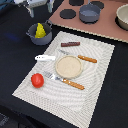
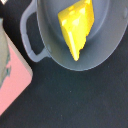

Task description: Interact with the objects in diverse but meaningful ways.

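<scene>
The yellow cheese wedge [image 1: 39, 30] sits inside the grey two-handled pot [image 1: 33, 37], which stands on the dark counter [image 1: 12, 60] at the exterior view's left, just off the far left corner of the pale woven placemat [image 1: 95, 95]. In the wrist view the cheese wedge [image 2: 76, 26] lies tilted against the pot's inner wall [image 2: 102, 50], one loop handle [image 2: 28, 35] jutting out toward a pink edge [image 2: 12, 75]. Above and to the far left of the pot hangs the white hand [image 1: 38, 6] — it is clear of the pot and carries nothing visible, and its fingers are spread open. On the placemat, the brown sausage stick [image 1: 70, 44] lies near the far edge, the white fish shape [image 1: 45, 58] rests at the left edge just beside a round tan plate [image 1: 68, 66], and the red tomato [image 1: 37, 80] sits near the left near corner. A knife with an orange handle [image 1: 86, 58] lies on the far right side of the plate, and a fork with an orange handle [image 1: 67, 81] lies on its near side. Farther off, at the exterior view's right, a pink board [image 1: 107, 27] carries a second grey pot [image 1: 89, 13], dark round burners [image 1: 66, 13] and — at the frame's edge — part of a pale bowl [image 1: 123, 17].
</scene>
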